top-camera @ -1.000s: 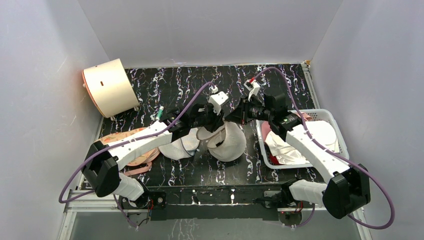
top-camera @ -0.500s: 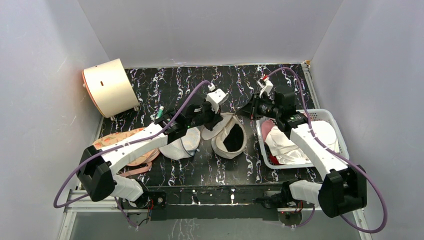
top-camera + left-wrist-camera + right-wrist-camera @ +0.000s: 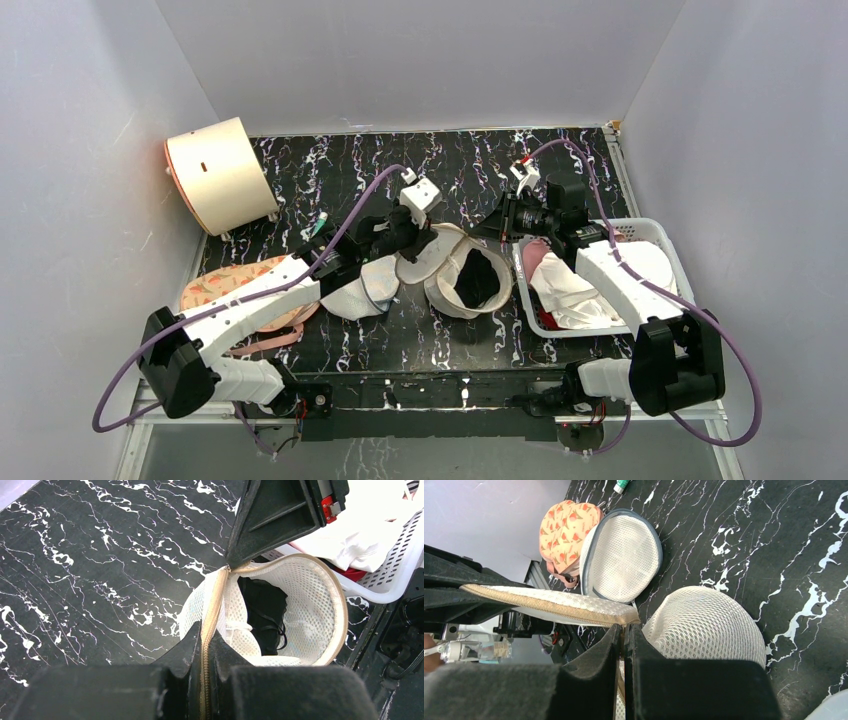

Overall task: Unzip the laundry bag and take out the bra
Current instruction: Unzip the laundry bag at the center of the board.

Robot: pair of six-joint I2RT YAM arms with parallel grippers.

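Observation:
The laundry bag [image 3: 452, 290], cream mesh with a tan zipper rim, lies open at mid-table. Its lid flap [image 3: 432, 252] is folded back toward the left. Only black parts of the bra [image 3: 478, 277] show inside the bag. In the left wrist view the bra [image 3: 262, 610] sits deep in the laundry bag [image 3: 315, 595]. My left gripper [image 3: 418, 243] [image 3: 205, 630] is shut on the bag's zipper edge. My right gripper [image 3: 495, 225] [image 3: 625, 629] is shut on the zipper's end at the rim, beside the mesh wall of the laundry bag [image 3: 704, 625].
A white basket [image 3: 575, 332] with white and red laundry stands right of the bag. A white mesh dome bag [image 3: 360, 290] and a peach printed bra [image 3: 235, 285] lie to the left. A cream drum [image 3: 220, 175] sits back left, with a small green-tipped item [image 3: 320, 225] near it.
My left gripper has closed on the zipper edge. The two grippers have drawn slightly apart, and the bag's mouth now gapes, showing the dark inside.

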